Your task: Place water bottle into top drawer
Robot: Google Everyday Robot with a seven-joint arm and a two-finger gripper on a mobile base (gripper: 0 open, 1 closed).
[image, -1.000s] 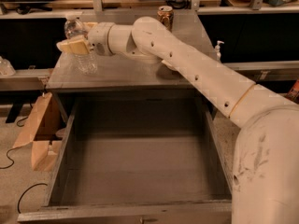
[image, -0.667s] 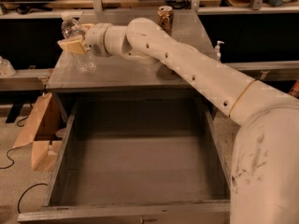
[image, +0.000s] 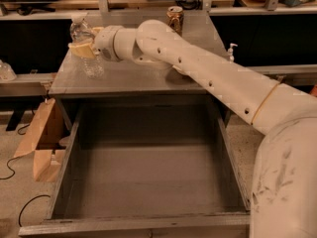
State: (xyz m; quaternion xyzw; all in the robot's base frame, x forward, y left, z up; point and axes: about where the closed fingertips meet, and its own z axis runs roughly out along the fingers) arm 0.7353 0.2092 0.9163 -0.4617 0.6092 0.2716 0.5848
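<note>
Evidently for lifting, the gripper (image: 82, 49) at upper left clasps the upright water bottle (image: 93, 66); the top drawer (image: 148, 182) lies open below, ready

The gripper (image: 85, 40), at the ten o'clock corner of the matt grey metal table (image: 138, 81), is clasping the water bottle (image: 93, 66) of clear, glossy ribbed plastic with dull tan fingers (image: 81, 49). The arm (image: 213, 81) is showing smooth off-white plastic, scuffed towards four o'clock. The top drawer (image: 148, 182) is showing worn, matt grey metal-looking panels, and at eight o'clock a cardboard box (image: 42, 138) is looking matt brown.
</note>
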